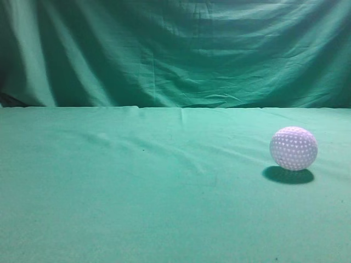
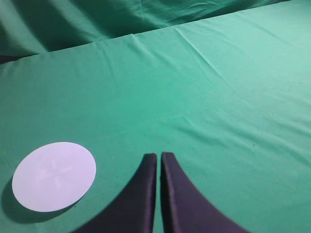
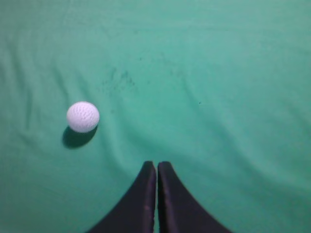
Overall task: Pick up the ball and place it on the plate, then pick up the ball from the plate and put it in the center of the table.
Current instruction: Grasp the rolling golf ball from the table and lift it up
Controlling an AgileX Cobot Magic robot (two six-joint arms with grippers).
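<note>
The small white dimpled ball (image 1: pixel 293 148) rests on the teal-green table (image 1: pixel 137 186) at the right of the exterior view. It also shows in the right wrist view (image 3: pixel 83 116), to the upper left of my right gripper (image 3: pixel 157 165), which is shut and empty and well apart from it. A flat round white plate (image 2: pixel 54 175) lies on the cloth in the left wrist view, to the left of my left gripper (image 2: pixel 159 156), which is shut and empty. Neither gripper nor the plate shows in the exterior view.
A darker green curtain (image 1: pixel 175 49) with vertical folds hangs behind the table's far edge and also shows in the left wrist view (image 2: pixel 73 24). The cloth has shallow wrinkles.
</note>
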